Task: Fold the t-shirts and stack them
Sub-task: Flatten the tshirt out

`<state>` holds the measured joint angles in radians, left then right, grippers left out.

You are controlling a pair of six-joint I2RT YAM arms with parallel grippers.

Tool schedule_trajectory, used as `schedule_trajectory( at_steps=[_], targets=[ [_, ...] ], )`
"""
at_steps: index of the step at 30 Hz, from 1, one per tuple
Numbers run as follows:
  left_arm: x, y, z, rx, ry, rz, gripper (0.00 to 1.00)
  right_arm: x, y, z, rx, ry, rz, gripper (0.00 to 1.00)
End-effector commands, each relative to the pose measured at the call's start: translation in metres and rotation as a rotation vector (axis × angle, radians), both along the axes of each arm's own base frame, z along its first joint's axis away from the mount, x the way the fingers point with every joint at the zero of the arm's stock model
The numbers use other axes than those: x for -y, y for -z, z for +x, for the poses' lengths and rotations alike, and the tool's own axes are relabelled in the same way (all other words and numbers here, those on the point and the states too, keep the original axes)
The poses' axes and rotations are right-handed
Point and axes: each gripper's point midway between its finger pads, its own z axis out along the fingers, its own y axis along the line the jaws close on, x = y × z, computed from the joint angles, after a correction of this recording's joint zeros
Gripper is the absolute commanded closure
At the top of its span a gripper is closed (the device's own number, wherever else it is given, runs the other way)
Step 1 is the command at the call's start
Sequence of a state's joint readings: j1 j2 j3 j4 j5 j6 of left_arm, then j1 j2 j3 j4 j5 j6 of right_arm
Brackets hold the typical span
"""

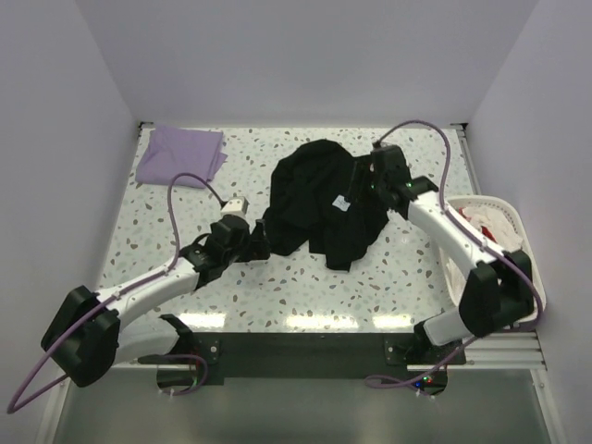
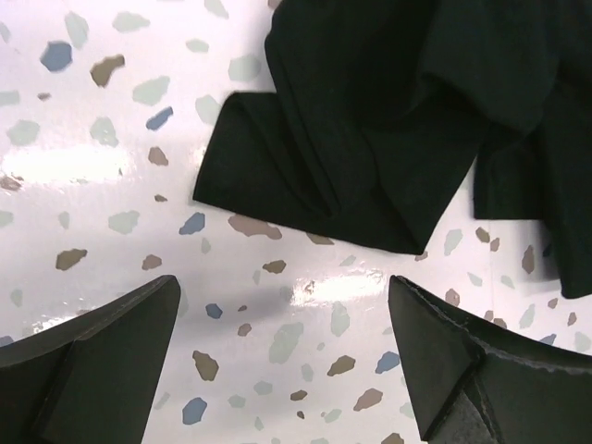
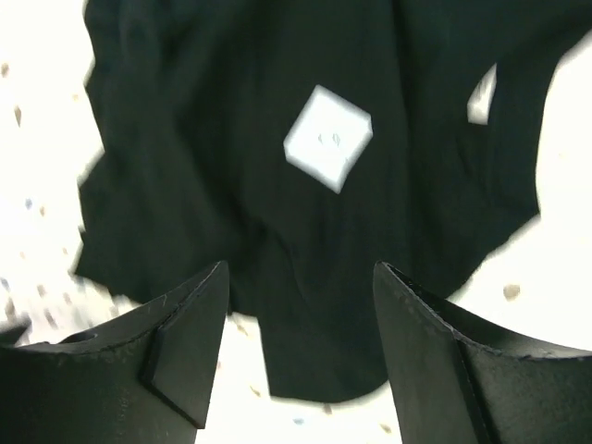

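Note:
The black t-shirt lies crumpled in the middle of the table, its small white label facing up. My left gripper stands open at the shirt's left edge; in the left wrist view its gripper has only bare table between the fingers, with a black fold just ahead. My right gripper hangs open over the shirt's right side. In the right wrist view the gripper holds nothing, and the black cloth and label lie below it. The lavender t-shirt lies folded at the back left.
A white plastic basket with white and red garments stands at the right edge of the table. White walls close in the back and both sides. The speckled tabletop shows in front of the black shirt.

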<state>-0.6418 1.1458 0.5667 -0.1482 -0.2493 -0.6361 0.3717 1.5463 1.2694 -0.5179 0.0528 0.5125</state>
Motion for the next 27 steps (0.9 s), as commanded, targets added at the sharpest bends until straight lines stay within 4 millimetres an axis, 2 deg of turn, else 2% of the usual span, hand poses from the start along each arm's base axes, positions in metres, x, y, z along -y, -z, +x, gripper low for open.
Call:
schedule_trajectory(
  at_steps=[1, 2, 4, 5, 7, 8, 10, 12, 15, 19, 20, 27],
  targets=[
    [0.019, -0.002, 0.01, 0.031, 0.017, -0.087, 0.0, -0.001, -0.001, -0.022, 0.079, 0.015, 0.054, 0.35],
    [0.026, -0.002, 0.016, 0.047, 0.024, -0.104, 0.0, 0.004, 0.023, -0.039, 0.031, 0.016, 0.043, 0.35],
    [0.035, -0.001, 0.02, 0.047, 0.041, -0.111, 0.01, 0.002, 0.022, -0.054, 0.049, 0.008, 0.084, 0.36],
    [0.039, 0.004, 0.022, 0.041, 0.05, -0.108, 0.01, 0.004, 0.036, -0.067, 0.02, 0.005, 0.083, 0.36],
    [0.047, 0.01, 0.024, 0.027, 0.072, -0.107, 0.03, -0.002, 0.032, -0.082, 0.043, -0.019, 0.108, 0.37],
    [0.051, 0.011, 0.026, 0.031, 0.08, -0.116, 0.03, 0.0, 0.041, -0.091, 0.033, -0.018, 0.095, 0.37],
    [0.056, 0.015, 0.029, 0.022, 0.085, -0.113, 0.05, -0.011, 0.039, -0.103, 0.059, -0.046, 0.112, 0.37],
    [0.057, 0.024, 0.03, 0.005, 0.081, -0.101, 0.05, -0.02, 0.052, -0.116, 0.046, -0.075, 0.107, 0.37],
    [0.056, 0.028, 0.035, 0.005, 0.062, -0.087, 0.06, -0.034, 0.065, -0.126, 0.029, -0.093, 0.107, 0.37],
    [0.049, 0.03, 0.045, 0.017, 0.014, -0.045, 0.09, -0.049, 0.074, -0.128, 0.043, -0.058, 0.13, 0.37],
    [0.047, 0.035, 0.046, 0.007, 0.0, -0.031, 0.11, -0.049, 0.082, -0.129, 0.029, -0.049, 0.118, 0.36],
    [0.041, 0.046, 0.06, -0.003, -0.065, 0.035, 0.22, -0.038, 0.1, -0.116, 0.063, 0.059, 0.056, 0.34]
  ],
)
